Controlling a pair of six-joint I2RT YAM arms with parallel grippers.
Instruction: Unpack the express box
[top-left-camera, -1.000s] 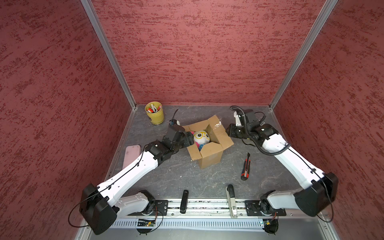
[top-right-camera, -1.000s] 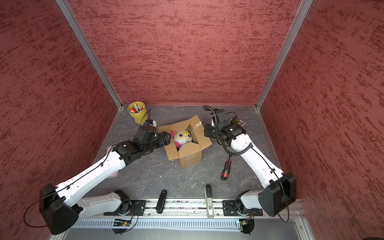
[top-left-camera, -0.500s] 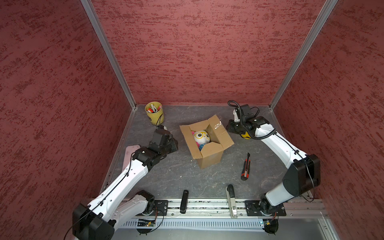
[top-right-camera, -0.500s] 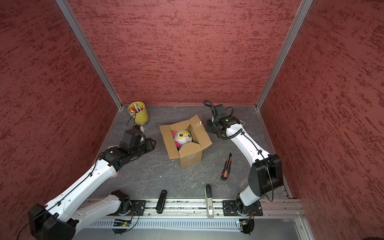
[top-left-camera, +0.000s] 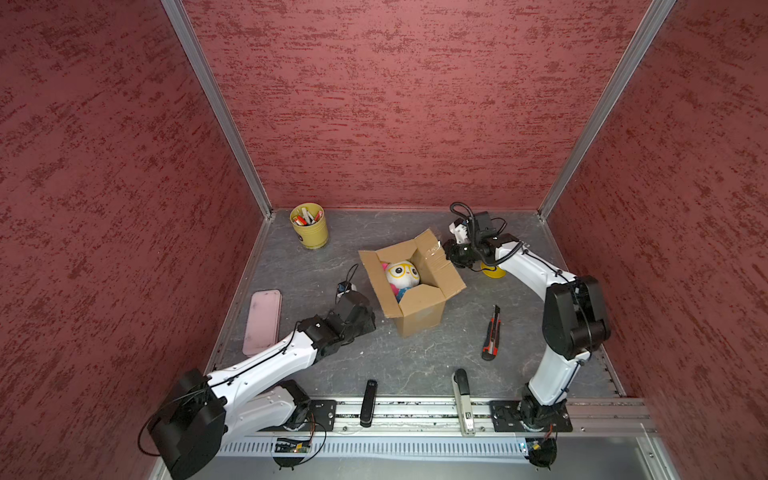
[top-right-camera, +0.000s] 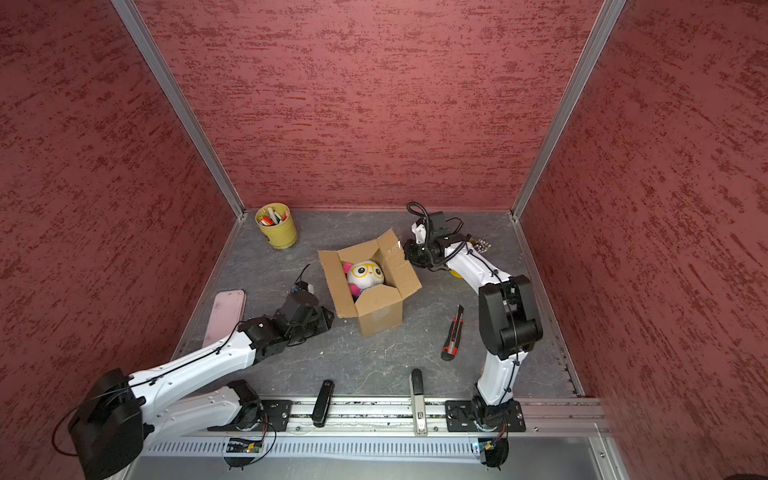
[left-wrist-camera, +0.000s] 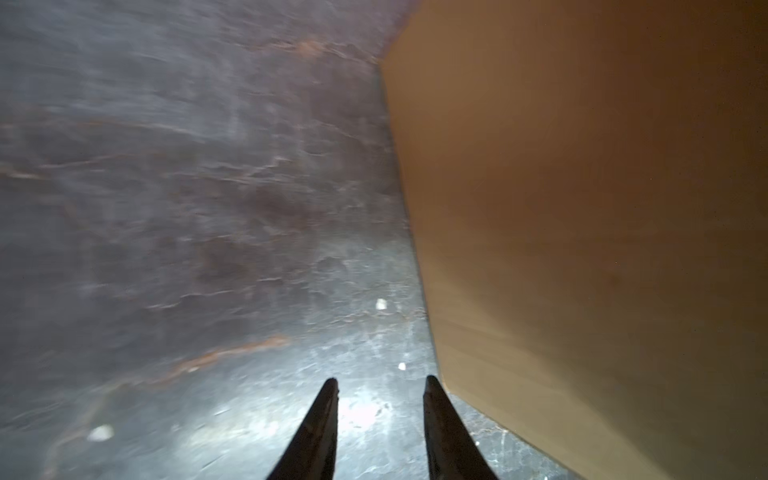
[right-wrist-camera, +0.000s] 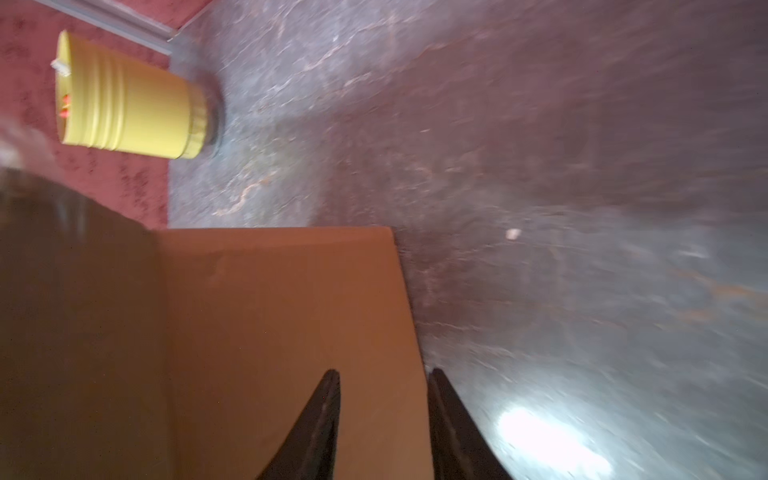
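Your top views are evenly lit and sharp, walls bowing at the edges; your wrist views smear with blur, white glare on the surface (right-wrist-camera: 540, 436)

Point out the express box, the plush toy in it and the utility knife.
express box (top-left-camera: 420, 318): in a top view, its near outer wall
plush toy (top-left-camera: 400, 277): in a top view, its white face
utility knife (top-left-camera: 491, 332): in a top view, middle of its handle
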